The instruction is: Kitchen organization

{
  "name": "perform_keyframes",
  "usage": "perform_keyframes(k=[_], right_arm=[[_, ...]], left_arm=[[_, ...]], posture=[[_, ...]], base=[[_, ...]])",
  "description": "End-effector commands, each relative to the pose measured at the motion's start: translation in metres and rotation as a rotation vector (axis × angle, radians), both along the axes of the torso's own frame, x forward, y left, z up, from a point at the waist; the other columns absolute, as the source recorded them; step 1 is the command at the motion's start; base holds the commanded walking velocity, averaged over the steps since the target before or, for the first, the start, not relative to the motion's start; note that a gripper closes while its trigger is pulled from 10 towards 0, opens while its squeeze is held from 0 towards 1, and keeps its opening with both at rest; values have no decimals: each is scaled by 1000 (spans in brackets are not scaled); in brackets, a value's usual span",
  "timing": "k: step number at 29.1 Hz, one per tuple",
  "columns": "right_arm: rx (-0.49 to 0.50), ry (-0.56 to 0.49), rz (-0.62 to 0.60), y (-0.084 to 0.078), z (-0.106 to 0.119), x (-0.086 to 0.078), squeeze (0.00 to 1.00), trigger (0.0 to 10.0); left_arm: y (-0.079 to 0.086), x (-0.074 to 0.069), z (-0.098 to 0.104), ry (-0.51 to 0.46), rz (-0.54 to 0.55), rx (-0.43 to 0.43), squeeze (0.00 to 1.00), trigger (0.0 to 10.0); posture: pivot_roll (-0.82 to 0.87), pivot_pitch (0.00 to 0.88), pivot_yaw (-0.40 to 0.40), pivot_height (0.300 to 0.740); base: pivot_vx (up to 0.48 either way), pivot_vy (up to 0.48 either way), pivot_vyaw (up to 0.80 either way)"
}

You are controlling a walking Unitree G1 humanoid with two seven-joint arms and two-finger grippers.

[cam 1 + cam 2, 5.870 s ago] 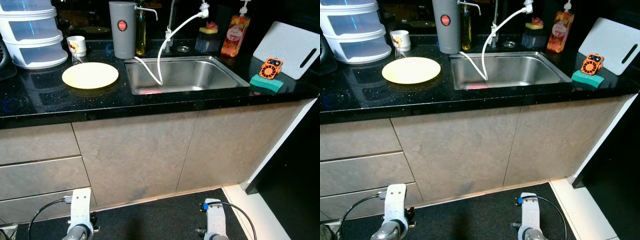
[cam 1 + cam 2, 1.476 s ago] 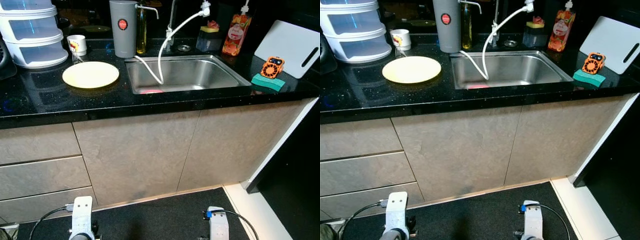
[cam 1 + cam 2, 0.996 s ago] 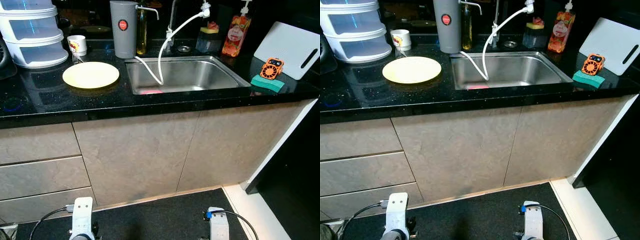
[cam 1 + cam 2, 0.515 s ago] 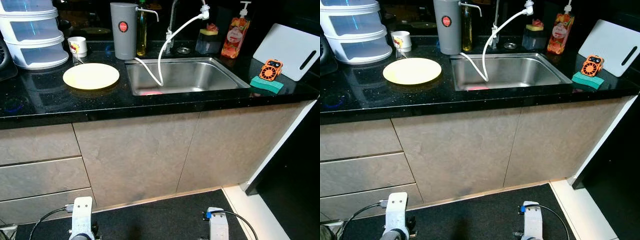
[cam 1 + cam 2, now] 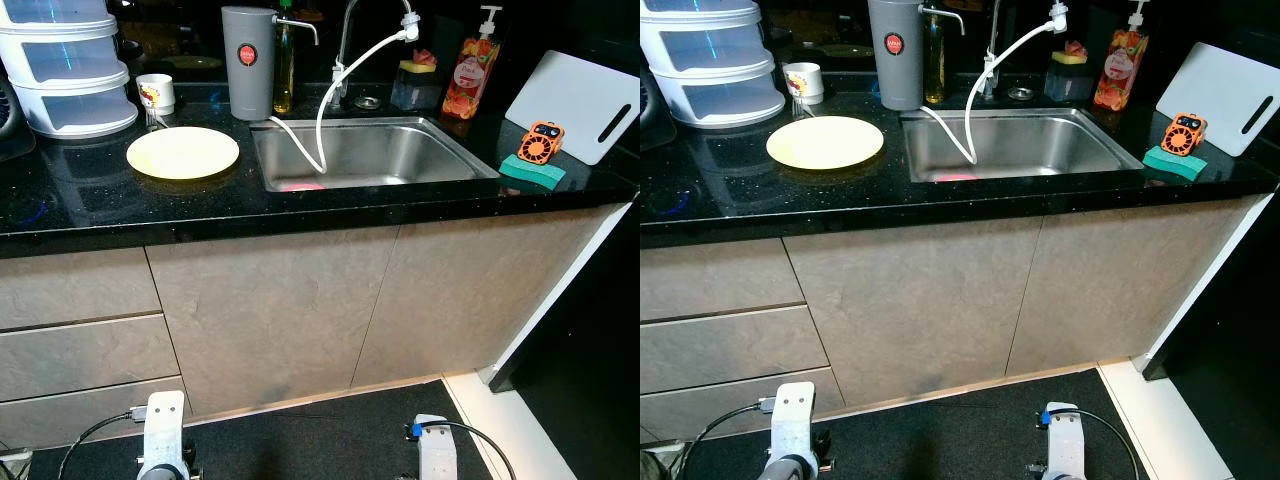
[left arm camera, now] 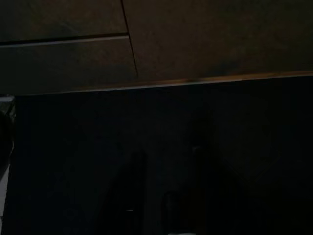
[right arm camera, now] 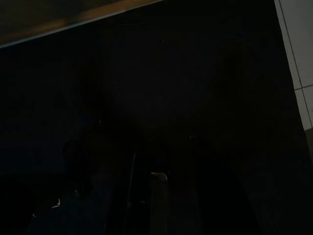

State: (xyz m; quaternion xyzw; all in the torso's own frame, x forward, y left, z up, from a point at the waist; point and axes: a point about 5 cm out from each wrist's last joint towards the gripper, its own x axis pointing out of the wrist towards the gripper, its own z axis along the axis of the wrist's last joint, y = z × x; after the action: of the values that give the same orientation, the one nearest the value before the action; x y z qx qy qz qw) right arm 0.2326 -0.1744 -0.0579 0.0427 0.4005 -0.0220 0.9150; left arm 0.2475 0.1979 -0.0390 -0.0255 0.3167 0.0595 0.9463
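A pale yellow plate (image 5: 182, 152) lies on the black counter (image 5: 100, 200), left of the steel sink (image 5: 400, 150). Something pink (image 5: 301, 185) lies at the sink's front left, and a white hose (image 5: 325, 110) hangs into the basin from the tap. At the counter's right end an orange gadget (image 5: 545, 139) sits on a green sponge (image 5: 532, 171). Both arms hang idle low over the dark mat in front of the cabinets. The left gripper (image 6: 166, 154) and the right gripper (image 7: 161, 147) are only dim shapes in the dark wrist views.
At the back stand stacked white containers (image 5: 70, 70), a small mug (image 5: 154, 91), a grey canister (image 5: 247, 62), an oil bottle (image 5: 284, 65), a sponge holder (image 5: 415, 80) and a soap bottle (image 5: 461, 80). A white cutting board (image 5: 580, 105) leans at the right. Shut drawers and cabinet doors (image 5: 280, 310) face me.
The view has shifted slightly. My wrists hang a little lower in the picture than several seconds ago. Nothing on the counter has moved.
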Motion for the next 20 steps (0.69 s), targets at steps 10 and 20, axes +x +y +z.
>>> perform_keyframes(k=[10,20], right_arm=[[38,16,-3,10,2,6,1000,10000],[28,21,2,8,3,7,816,10000]], left_arm=[[-8,1,-1,9,-9,-36,1000,10000],[-7,0,-3,20,4,-69,1000,0]], posture=[[54,73,-30,740],[56,78,-31,740]], base=[[0,0,0],[0,0,0]])
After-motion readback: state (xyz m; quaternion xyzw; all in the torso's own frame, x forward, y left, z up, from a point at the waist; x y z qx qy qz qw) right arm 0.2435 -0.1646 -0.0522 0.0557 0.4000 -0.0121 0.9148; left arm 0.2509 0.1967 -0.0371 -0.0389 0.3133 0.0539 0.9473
